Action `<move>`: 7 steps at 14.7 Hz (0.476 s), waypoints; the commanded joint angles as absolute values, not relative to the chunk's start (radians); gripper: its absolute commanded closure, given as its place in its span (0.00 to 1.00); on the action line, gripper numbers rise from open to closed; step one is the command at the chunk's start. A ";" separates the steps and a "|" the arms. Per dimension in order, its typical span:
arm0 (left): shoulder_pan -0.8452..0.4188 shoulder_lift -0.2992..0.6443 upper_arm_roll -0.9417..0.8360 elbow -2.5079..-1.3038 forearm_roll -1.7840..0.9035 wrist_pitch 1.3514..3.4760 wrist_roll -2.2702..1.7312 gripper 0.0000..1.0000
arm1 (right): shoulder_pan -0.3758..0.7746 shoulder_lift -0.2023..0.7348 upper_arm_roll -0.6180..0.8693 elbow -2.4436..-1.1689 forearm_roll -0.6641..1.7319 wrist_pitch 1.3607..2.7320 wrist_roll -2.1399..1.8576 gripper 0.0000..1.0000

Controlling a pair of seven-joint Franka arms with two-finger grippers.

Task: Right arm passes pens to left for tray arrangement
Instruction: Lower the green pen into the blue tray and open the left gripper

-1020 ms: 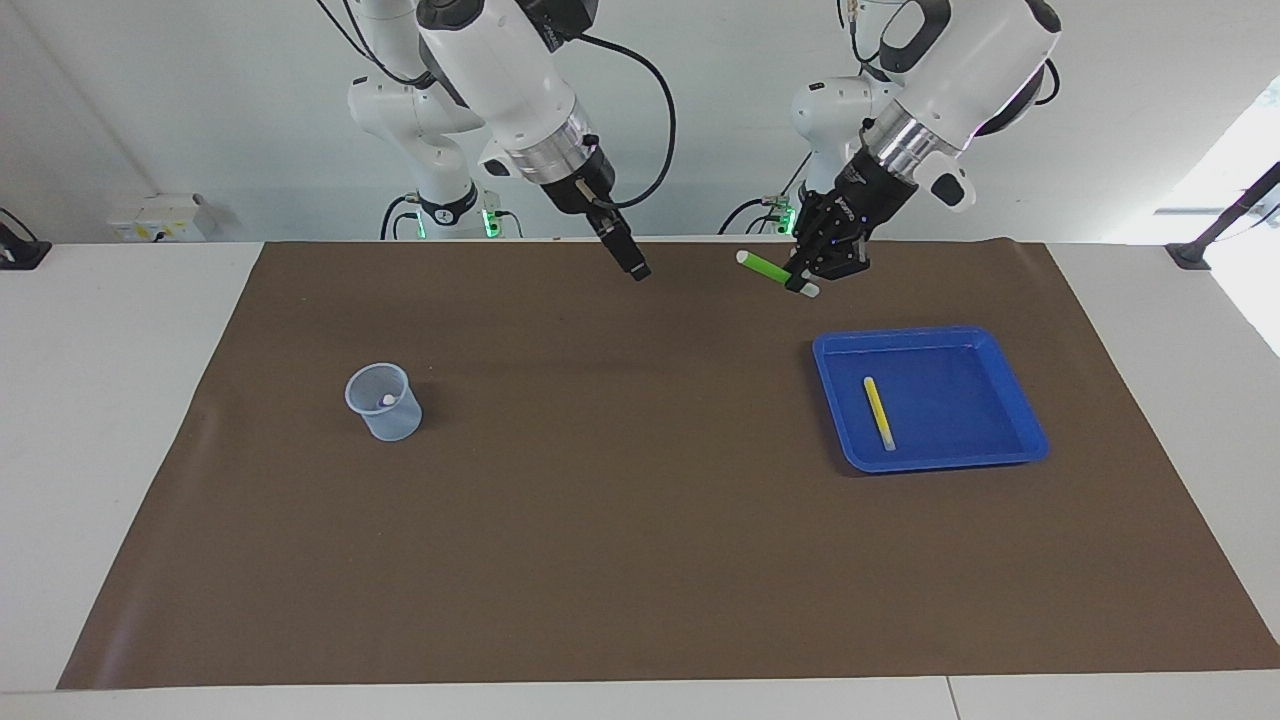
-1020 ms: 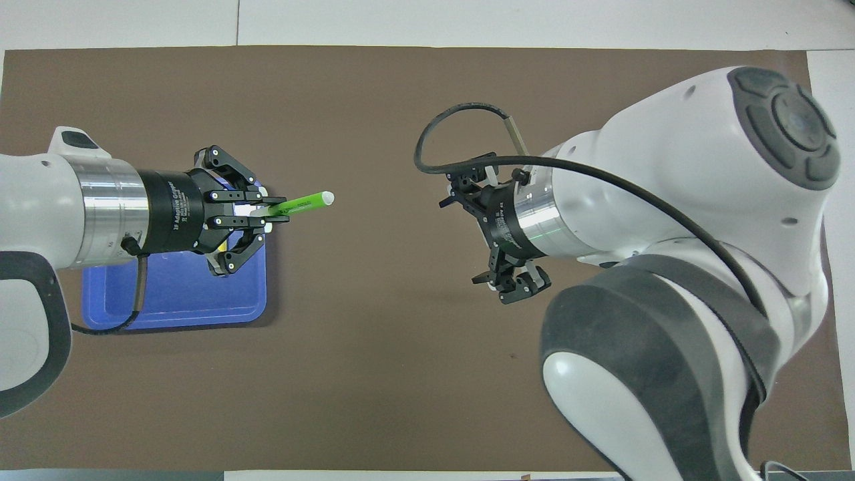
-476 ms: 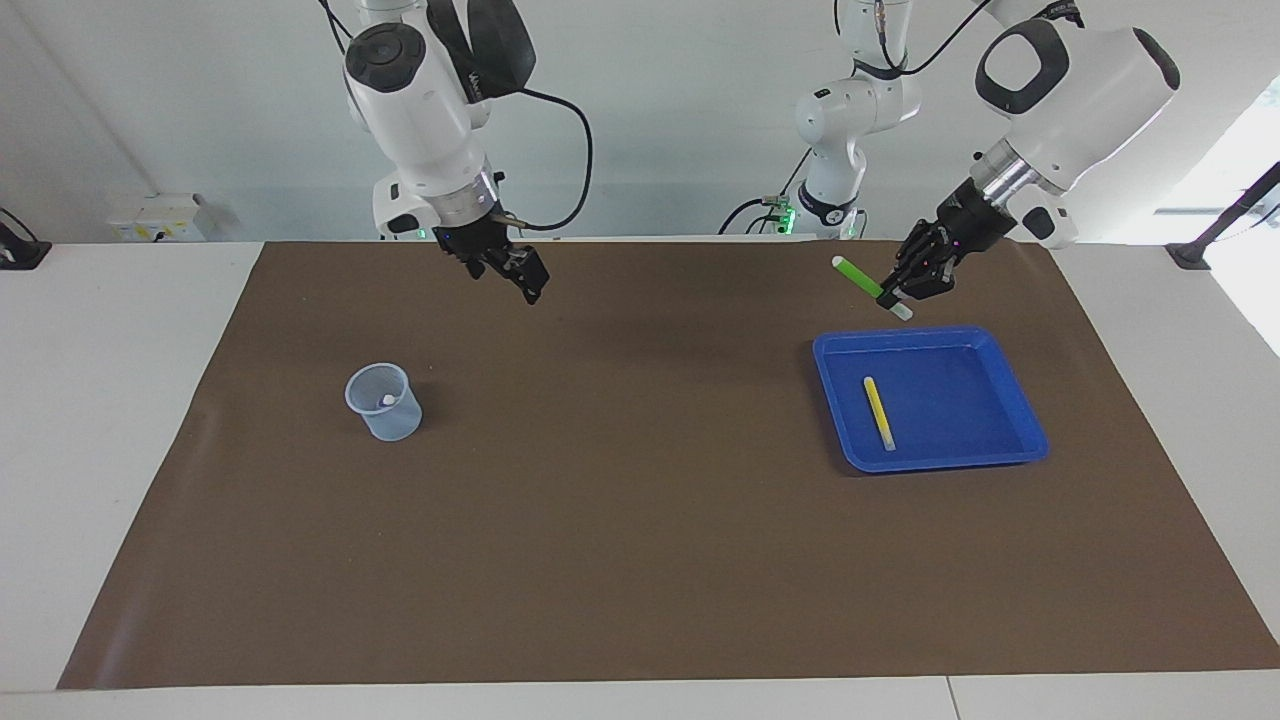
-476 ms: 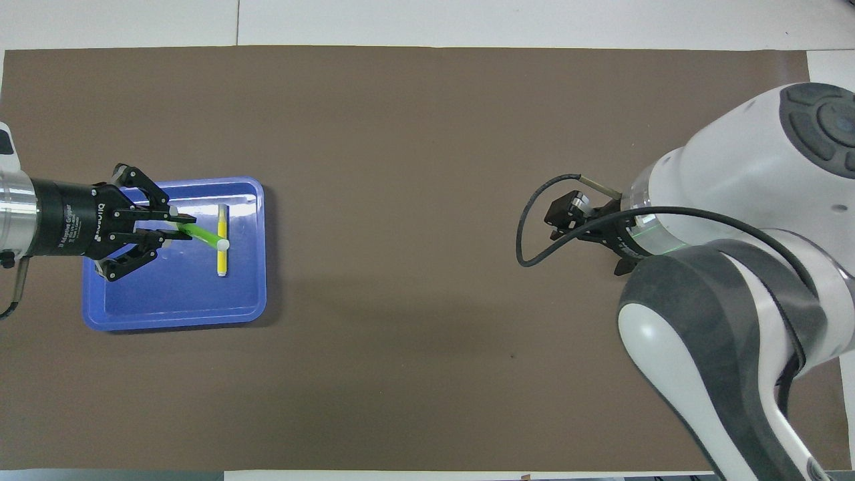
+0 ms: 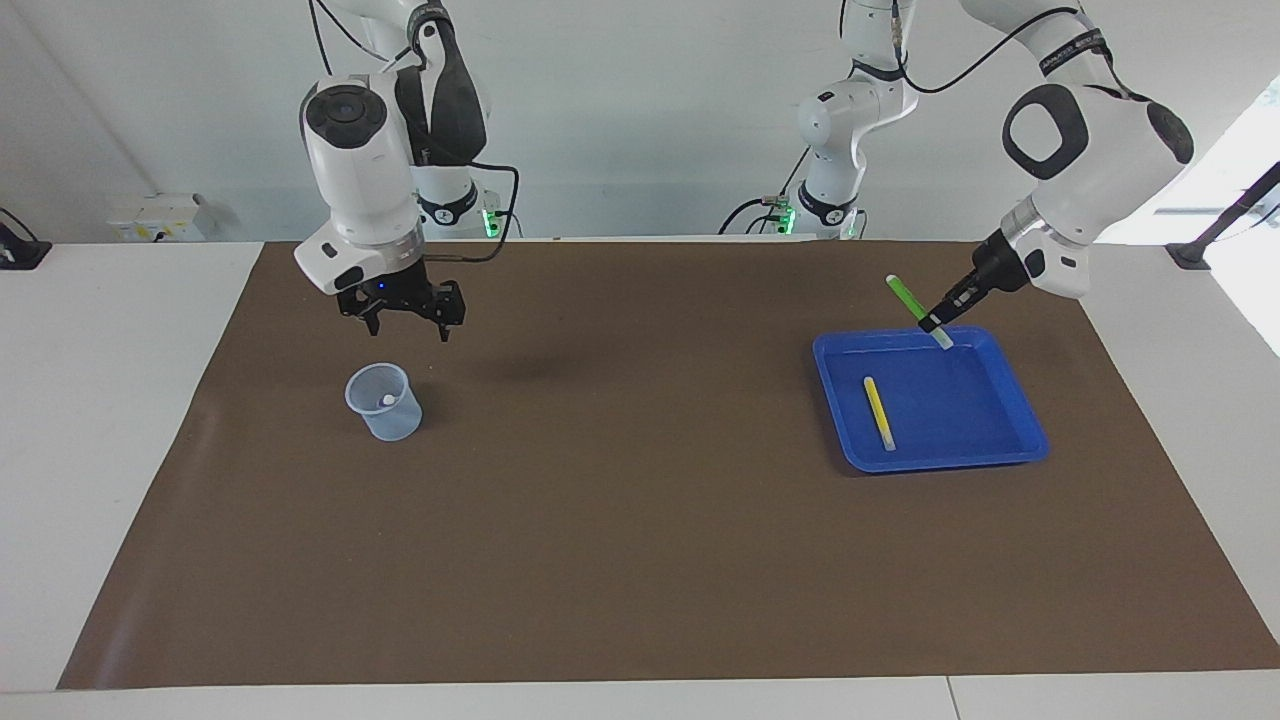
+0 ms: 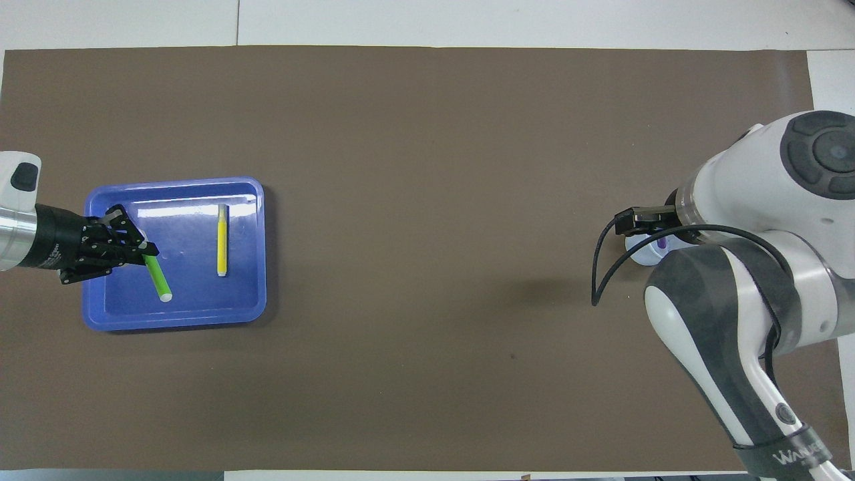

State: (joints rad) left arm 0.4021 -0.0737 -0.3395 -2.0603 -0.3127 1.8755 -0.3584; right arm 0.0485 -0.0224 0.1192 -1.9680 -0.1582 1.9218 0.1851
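Right gripper (image 5: 402, 318): we see it hanging with its fingers spread and nothing between them, roughly above the cup.
Cup (image 5: 381, 401): we see a small translucent bluish cup standing upright on the mat, well apart from the tray toward the right arm's end of the table; a whitish pen cap shows inside it, and the overhead view gives a hint of purple there.
Tray (image 5: 1010, 385): we take this blue tray as our landmark, flat on the mat toward the left arm's end.
Yellow pen (image 5: 878, 412): we see it lying flat inside the tray.
Green pen (image 5: 915, 308): we see it held tilted in the air over the tray.
Left gripper (image 5: 937, 322): we see it clamped on the green pen near its lower whitish end, over that same tray.
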 commanded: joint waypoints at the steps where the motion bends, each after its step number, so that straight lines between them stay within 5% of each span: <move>1: 0.402 0.020 -0.347 -2.048 -0.192 1.942 -0.212 1.00 | 0.043 -0.014 0.083 -2.054 -0.210 2.058 0.022 0.00; 7: 0.382 0.169 -0.348 -2.039 -0.006 2.094 -0.083 1.00 | 0.041 0.057 0.055 -2.088 -0.284 2.226 -0.161 0.00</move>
